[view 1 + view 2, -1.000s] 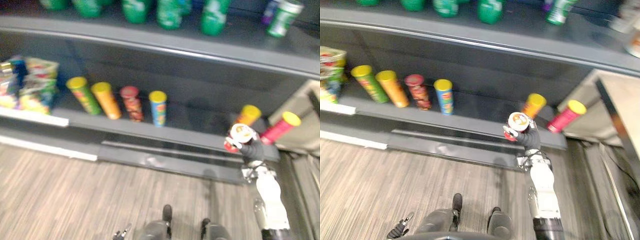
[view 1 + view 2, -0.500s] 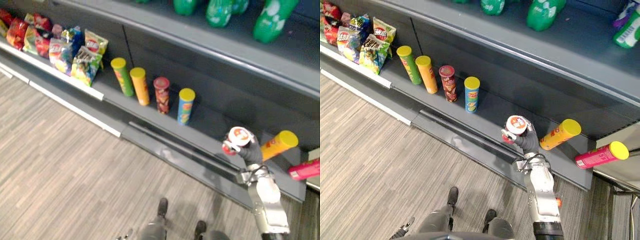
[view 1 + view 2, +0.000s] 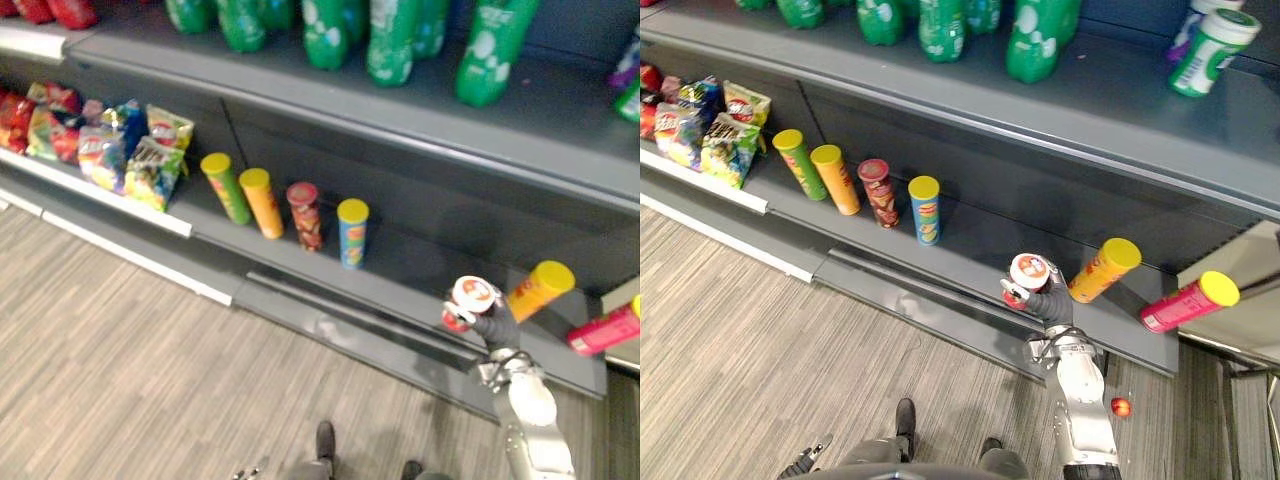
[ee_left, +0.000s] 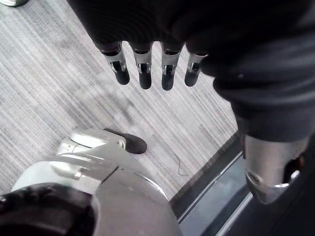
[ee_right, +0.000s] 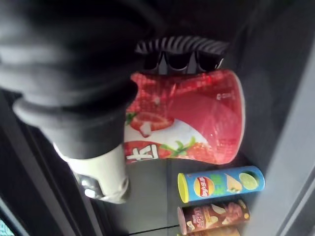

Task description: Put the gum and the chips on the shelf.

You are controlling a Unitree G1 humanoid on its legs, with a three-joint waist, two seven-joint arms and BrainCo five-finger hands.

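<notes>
My right hand [image 3: 496,322] is shut on a red and white gum tub [image 3: 470,299] with strawberry pictures, held upright at the front edge of the low grey shelf [image 3: 405,283]. In the right wrist view my fingers [image 5: 179,54] curl over the tub [image 5: 197,118]. Just to its right an orange chips can [image 3: 540,288] stands on the shelf, and a pink chips can [image 3: 603,329] stands further right. My left hand [image 4: 143,69] hangs over the floor with straight fingers and holds nothing.
Green [image 3: 226,186], orange [image 3: 261,201], dark red [image 3: 305,213] and blue [image 3: 351,230] chips cans stand upright on the low shelf. Snack bags [image 3: 120,150] crowd its left end. The upper shelf [image 3: 1120,120] carries green bottles [image 3: 1035,35] and gum bottles [image 3: 1206,50]. Striped wood floor lies below.
The camera has moved, so the whole picture has shifted. My right hand still holds the gum tub at the shelf's front edge, beside the upright orange can.
</notes>
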